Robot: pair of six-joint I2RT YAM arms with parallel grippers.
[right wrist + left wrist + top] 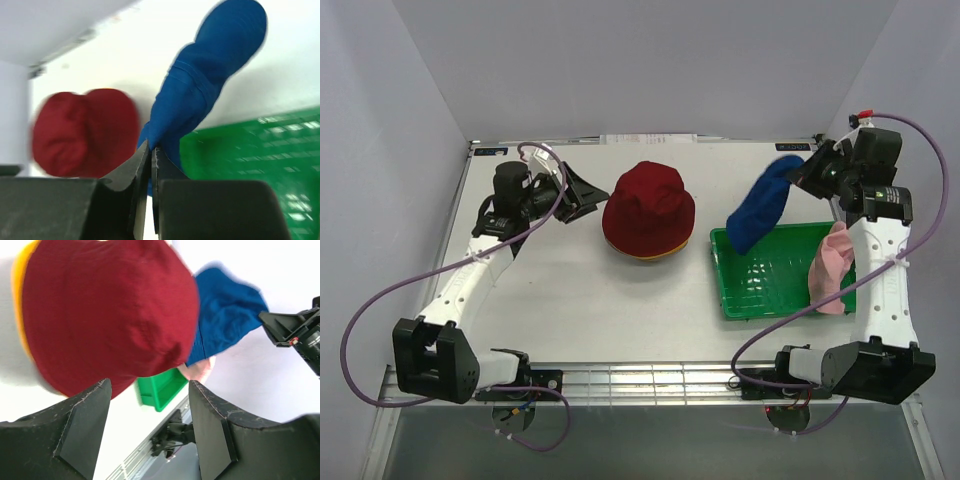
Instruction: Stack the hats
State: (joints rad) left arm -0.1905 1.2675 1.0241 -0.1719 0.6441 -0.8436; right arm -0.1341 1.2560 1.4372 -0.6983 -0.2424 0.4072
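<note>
While my right gripper (pixel 150 147) clamps the brim of the soft blue fabric bucket hat (pixel 760 205), dangling at two o'clock, likely for carrying onto the dark red fabric hat (pixel 648 208) at twelve, my left gripper (pixel 582 192) hangs agape at ten.

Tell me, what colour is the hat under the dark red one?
The lower hat is yellow, clearest in the left wrist view.

A green plastic tray (pixel 770 285) sits toward the white table's (pixel 550 290) right side.
</note>
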